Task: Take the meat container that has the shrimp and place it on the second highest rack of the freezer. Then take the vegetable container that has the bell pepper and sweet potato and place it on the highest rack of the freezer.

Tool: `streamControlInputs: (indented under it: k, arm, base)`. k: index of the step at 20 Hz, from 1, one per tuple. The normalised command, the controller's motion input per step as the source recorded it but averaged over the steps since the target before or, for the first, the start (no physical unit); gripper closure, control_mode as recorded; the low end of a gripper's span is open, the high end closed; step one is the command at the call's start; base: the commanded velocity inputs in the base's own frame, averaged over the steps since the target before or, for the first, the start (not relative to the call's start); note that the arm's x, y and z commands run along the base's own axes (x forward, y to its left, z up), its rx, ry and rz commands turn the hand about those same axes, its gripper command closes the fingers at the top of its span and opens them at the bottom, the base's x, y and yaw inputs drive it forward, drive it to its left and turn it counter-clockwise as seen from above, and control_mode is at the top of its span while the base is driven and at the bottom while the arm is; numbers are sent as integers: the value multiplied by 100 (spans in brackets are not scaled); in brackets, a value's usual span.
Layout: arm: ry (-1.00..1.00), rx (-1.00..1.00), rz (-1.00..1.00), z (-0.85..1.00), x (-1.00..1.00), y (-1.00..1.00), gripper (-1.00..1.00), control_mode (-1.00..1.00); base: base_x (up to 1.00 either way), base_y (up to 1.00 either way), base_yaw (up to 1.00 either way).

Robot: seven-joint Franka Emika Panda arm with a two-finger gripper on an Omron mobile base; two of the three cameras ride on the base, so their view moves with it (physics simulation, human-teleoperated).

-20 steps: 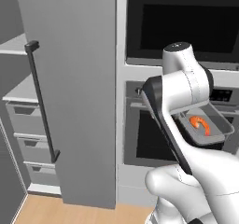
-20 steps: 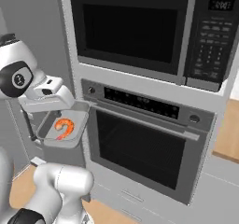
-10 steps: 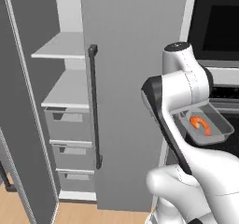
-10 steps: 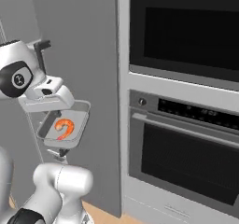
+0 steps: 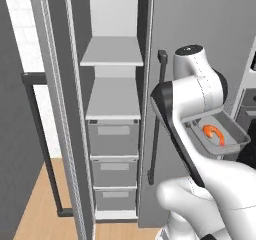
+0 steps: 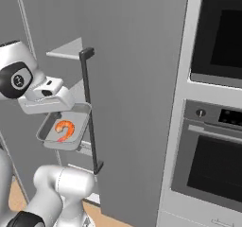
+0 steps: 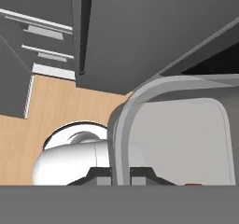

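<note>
Base and cameras have swung left, so the open freezer [image 5: 112, 134] now fills the view ahead. Pincer [image 7: 120, 171] is clamped on the meat container [image 6: 64, 131] rim, tray level so the shrimp [image 6: 64, 129] stays put, shelves beyond it.

Meat container [image 5: 227, 139]: you see a shallow grey tray, level, held up off the floor, right of the freezer's bar handle.
Shrimp [image 5: 213, 133]: orange-pink, curled, lying inside it.
Freezer [image 5: 112, 109]: door open; pale shelves above grey drawers.
Highest rack [image 5: 112, 51]: bare.
</note>
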Motion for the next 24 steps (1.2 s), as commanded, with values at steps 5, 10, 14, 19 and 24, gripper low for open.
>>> streamControlInputs:
  k: [5,10,14,19,24]
  arm:
    - [0,0,0,0,0,0,100,100]
    - [0,0,0,0,0,0,100,100]
    - [0,0,0,0,0,0,100,100]
    - [0,0,0,0,0,0,100,100]
    - [-2,-2,-2,10,6,4,100,-100]
  base:
    - [59,39,-19]
    - [58,11,-17]
    - [45,36,-20]
    - [41,69,-20]
    - [36,29,-10]
